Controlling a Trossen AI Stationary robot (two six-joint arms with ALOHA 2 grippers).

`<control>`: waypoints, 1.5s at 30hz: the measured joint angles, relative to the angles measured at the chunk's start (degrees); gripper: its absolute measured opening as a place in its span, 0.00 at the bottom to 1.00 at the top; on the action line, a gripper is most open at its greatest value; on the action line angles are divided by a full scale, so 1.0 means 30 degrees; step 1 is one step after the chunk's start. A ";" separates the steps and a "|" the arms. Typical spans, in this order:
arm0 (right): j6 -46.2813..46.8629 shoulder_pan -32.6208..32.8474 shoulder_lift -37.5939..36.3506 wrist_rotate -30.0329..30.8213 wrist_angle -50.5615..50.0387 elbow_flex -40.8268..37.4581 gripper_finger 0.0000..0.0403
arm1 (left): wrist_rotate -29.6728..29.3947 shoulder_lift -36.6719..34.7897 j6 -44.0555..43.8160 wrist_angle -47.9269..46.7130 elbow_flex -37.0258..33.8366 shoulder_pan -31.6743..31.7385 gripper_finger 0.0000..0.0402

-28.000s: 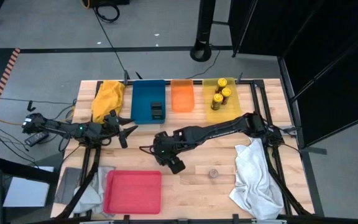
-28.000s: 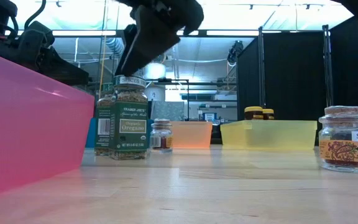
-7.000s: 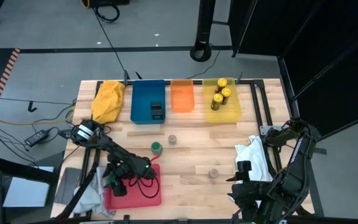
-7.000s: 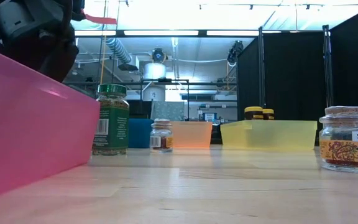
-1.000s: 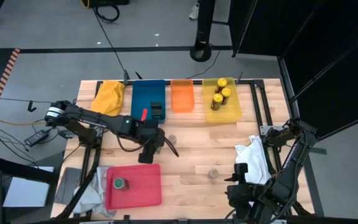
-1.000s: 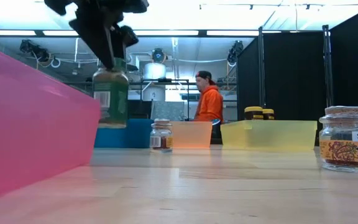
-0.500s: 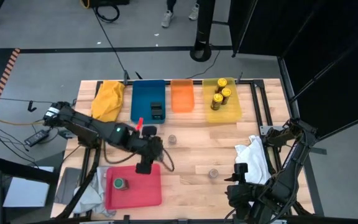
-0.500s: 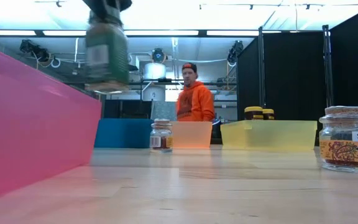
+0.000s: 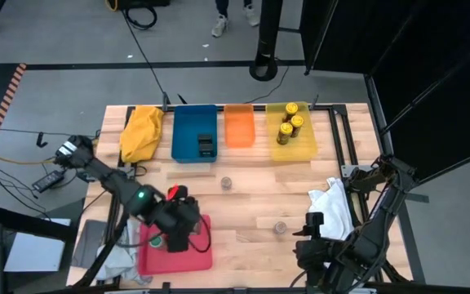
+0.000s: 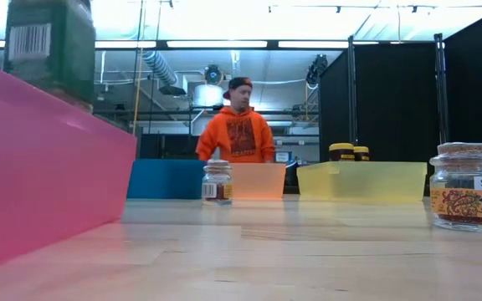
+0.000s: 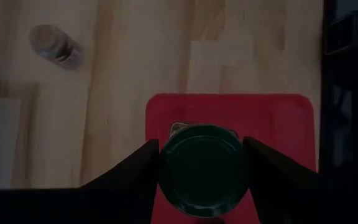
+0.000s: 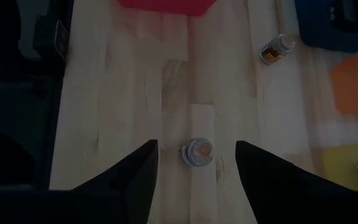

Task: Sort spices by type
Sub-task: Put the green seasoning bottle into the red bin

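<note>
While my left gripper (image 11: 202,171) squeezes a green-lidded jar (image 11: 203,169) over the red tray (image 9: 198,253), two tiny jars (image 9: 226,183) wait; my right gripper (image 12: 196,163) is open.

Grey floor (image 9: 55,33) all around the wooden desk (image 9: 251,204), cables (image 9: 141,16) trailing upper left, black curtains (image 10: 392,100) on the right. Bright ceiling light strips (image 10: 216,43), and a person in an orange hoodie (image 10: 239,130) mid-frame.

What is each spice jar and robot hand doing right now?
Left gripper: shut on green-lidded jar, above the red tray.
Right gripper: open, empty.
Two small jars: upright on the table.
Yellow-lidded jars: in yellow tray.
Black boxes: in blue tray.
</note>
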 joint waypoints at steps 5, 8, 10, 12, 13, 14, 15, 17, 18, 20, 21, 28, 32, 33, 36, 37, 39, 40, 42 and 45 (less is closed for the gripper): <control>-0.0044 -0.0007 0.0000 0.0000 0.0261 0.0000 0.56 | -0.0986 0.0072 -0.2787 0.0202 -0.1122 -0.1357 0.50; -0.0046 -0.0007 0.0000 0.0000 0.0263 0.0000 0.56 | -0.0978 0.0072 -0.4001 0.0801 -0.2021 -0.1871 0.50; -0.0049 -0.0004 0.0000 0.0000 0.0284 0.0000 0.56 | -0.0983 0.0072 -0.4541 0.1272 -0.2585 -0.2048 0.50; -0.0028 -0.0007 0.0000 0.0001 0.0322 0.0000 0.56 | -0.0974 0.0072 -0.4983 0.2001 -0.3102 -0.2091 0.50; -0.0008 -0.0007 0.0000 0.0000 0.0328 0.0000 0.56 | -0.0965 0.0072 -0.5121 0.2172 -0.3361 -0.2125 0.50; -0.0007 -0.0007 0.0000 0.0006 0.0390 0.0000 0.56 | -0.0938 0.0072 -0.5213 0.2260 -0.3613 -0.2147 0.50; -0.0007 -0.0007 0.0000 0.0000 0.0470 0.0000 0.56 | -0.0872 0.0072 -0.5262 0.2398 -0.3832 -0.2147 0.50; -0.0018 -0.0007 0.0000 0.0007 0.0584 0.0000 0.56 | -0.0704 0.0072 -0.5422 0.2981 -0.4286 -0.2153 0.50; -0.0029 -0.0007 0.0000 0.0007 0.0649 0.0000 0.56 | -0.0625 0.0072 -0.5481 0.3213 -0.4538 -0.2153 0.50; -0.0036 -0.0007 0.0000 0.0007 0.0658 0.0000 0.56 | -0.0396 0.0072 -0.5512 0.3554 -0.5149 -0.2154 0.50; -0.0036 -0.0007 0.0000 0.0007 0.0664 0.0000 0.56 | -0.0244 0.0072 -0.5552 0.3752 -0.5386 -0.2154 0.50; -0.0044 -0.0007 0.0000 0.0007 0.0664 0.0000 0.56 | 0.0181 0.0057 -0.5353 0.4121 -0.5441 -0.2132 0.53; -0.0110 -0.0007 0.0000 0.0014 0.0663 -0.0007 0.56 | 0.0519 0.0086 -0.4749 0.4296 -0.5073 -0.2147 0.58; -0.0258 -0.0007 0.0000 0.0009 0.0664 -0.0007 0.56 | 0.0600 0.0086 -0.4644 0.4299 -0.5062 -0.2149 0.60; -0.0534 -0.0005 0.0000 0.0178 0.0725 -0.0007 0.56 | 0.0669 0.0086 -0.4510 0.4274 -0.5062 -0.2154 0.63; -0.0546 -0.0001 0.0000 0.0323 0.0724 -0.0007 0.56 | 0.0683 0.0086 -0.4500 0.4274 -0.5055 -0.2154 0.64; -0.0561 -0.0007 0.0000 0.0741 0.0729 -0.0014 0.56 | 0.0717 0.0086 -0.4496 0.4274 -0.5055 -0.2154 0.66; -0.0567 -0.0007 0.0000 0.0981 0.0722 -0.0015 0.56 | 0.0777 0.0086 -0.4496 0.4278 -0.5055 -0.2154 0.66; -0.0573 -0.0007 0.0000 0.1297 0.0722 -0.0015 0.56 | 0.0918 0.0086 -0.4500 0.4289 -0.5048 -0.2147 0.67; -0.0583 -0.0015 0.0000 0.1820 0.0698 -0.0015 0.57 | 0.1259 0.0086 -0.4362 0.4324 -0.5048 -0.2147 0.68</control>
